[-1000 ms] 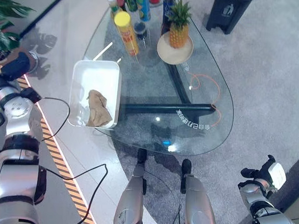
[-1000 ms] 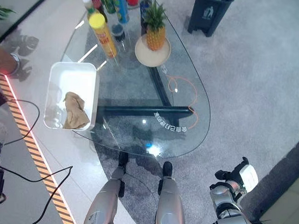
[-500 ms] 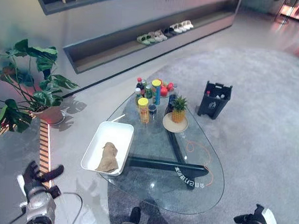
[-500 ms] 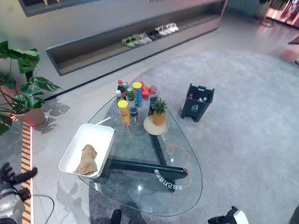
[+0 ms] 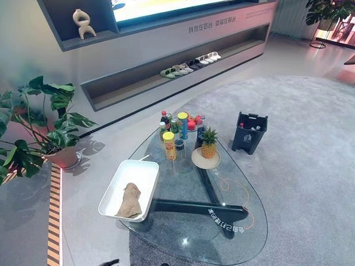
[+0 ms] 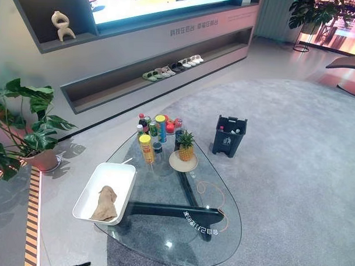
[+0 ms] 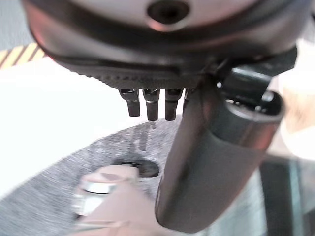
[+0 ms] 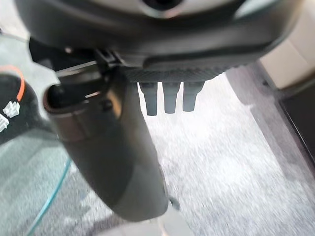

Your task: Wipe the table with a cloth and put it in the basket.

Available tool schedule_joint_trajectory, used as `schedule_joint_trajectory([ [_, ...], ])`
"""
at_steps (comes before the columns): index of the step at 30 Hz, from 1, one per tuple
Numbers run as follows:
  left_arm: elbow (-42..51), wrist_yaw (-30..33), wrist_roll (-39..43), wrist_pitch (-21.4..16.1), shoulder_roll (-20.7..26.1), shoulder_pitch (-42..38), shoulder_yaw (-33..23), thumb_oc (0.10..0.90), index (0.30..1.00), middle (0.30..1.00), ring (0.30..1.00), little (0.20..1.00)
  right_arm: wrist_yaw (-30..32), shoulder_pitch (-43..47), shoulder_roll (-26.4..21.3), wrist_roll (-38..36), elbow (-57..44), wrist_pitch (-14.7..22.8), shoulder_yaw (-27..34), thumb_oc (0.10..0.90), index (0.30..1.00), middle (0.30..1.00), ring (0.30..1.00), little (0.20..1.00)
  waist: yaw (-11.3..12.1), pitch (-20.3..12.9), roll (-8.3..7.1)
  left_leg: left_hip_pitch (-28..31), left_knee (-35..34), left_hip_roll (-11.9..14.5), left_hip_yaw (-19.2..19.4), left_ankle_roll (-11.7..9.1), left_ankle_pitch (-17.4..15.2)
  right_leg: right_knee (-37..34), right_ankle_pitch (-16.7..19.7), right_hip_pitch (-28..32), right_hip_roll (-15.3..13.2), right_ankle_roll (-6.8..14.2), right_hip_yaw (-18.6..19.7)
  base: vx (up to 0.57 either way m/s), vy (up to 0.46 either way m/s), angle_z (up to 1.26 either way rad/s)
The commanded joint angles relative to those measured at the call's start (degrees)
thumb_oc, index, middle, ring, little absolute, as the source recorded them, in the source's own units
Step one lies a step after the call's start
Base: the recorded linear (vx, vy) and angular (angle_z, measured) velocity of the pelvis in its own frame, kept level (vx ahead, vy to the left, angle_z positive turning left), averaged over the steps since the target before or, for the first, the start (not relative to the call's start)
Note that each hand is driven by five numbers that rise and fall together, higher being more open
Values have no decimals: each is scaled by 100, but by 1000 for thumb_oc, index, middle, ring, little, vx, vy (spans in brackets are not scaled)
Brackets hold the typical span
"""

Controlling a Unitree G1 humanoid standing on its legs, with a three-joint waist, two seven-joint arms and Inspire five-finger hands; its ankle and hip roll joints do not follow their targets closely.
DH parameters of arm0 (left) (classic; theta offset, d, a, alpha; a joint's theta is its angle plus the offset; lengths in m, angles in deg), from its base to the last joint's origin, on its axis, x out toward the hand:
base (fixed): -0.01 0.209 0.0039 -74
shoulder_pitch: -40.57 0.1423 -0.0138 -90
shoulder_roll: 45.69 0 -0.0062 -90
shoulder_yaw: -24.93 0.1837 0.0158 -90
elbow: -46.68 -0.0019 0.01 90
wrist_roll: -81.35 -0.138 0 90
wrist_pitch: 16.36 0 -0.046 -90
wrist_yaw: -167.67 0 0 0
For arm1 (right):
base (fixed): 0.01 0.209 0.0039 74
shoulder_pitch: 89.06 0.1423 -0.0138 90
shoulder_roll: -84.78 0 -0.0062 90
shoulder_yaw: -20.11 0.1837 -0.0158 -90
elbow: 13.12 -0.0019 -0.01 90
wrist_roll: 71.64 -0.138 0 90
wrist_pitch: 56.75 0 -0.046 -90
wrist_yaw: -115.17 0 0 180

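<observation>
- Already the brown cloth (image 5: 130,201) lies crumpled inside the white basket (image 5: 118,186), which sits on the left end of the glass table (image 5: 220,239).
- Left hand (image 7: 206,147) hangs well apart from the cloth, fingers straight, holding nothing.
- Right hand (image 8: 113,147) likewise hangs slack and empty over grey carpet (image 6: 293,172), well away from the basket.
</observation>
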Motion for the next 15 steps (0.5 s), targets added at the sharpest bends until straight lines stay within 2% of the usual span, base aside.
schedule_joint_trajectory([
  [1, -224, -107, -101, 62, 325, -497, 34, 800, 900, 900, 900, 900, -11, 401, -6, 204, 213, -171, -149, 800, 900, 900, 900, 900, 60, 157, -175, 580, 29, -263, 620, 100, -798, 56, 270, -218, -30, 105, -19, 25, 10, -6],
  [4, -187, -90, 80, 110, 299, -529, 21, 800, 900, 900, 900, 900, 28, 401, 10, 170, 192, -194, -169, 800, 900, 900, 900, 900, 45, 156, -178, 600, 29, -259, 635, 103, -813, 57, 256, -200, -27, 101, -13, 9, 2, -1],
  [15, -228, -102, -229, 177, 203, -555, 186, 800, 900, 900, 900, 900, -249, 405, 102, 220, 226, -144, -317, 800, 900, 900, 900, 900, 9, 175, -197, 641, 29, -222, 637, 105, -836, 61, 239, -180, -11, 86, 49, 1, -1, 0],
])
